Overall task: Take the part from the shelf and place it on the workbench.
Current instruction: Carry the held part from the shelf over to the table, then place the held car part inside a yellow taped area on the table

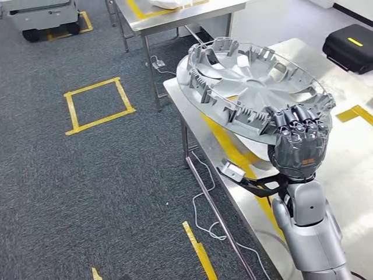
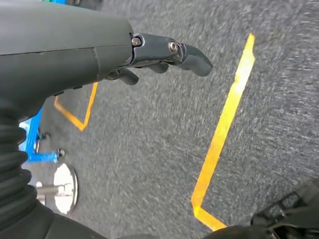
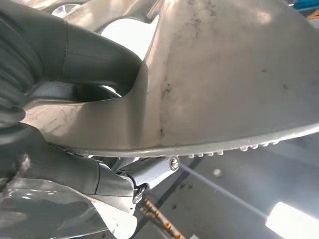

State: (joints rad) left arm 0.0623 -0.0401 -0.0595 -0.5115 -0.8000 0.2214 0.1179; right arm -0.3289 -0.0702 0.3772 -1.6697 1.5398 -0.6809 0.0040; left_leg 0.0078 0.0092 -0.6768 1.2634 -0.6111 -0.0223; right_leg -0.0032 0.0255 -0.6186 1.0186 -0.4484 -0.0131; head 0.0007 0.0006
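So, right hand [image 1: 300,142] clamped on the near rim of the part [image 1: 253,87], a big silver wheel cover, fingers curled over the edge with the thumb pressed against the smooth face in the right wrist view. Held tilted, ribbed inner side up, over the near corner of the steel workbench [image 1: 352,169]; can't tell whether the far edge touches the top. Left hand [image 2: 150,55] hanging over grey carpet [image 2: 150,149] with yellow tape lines [image 2: 222,134], holding nothing, fingers stretched out loosely. Also around: a black case [image 1: 349,48] on the far side of the workbench, a second steel table [image 1: 176,17] behind it, a yellow tape square [image 1: 99,105] on the floor, and white cable [image 1: 207,204] trailing under the bench.
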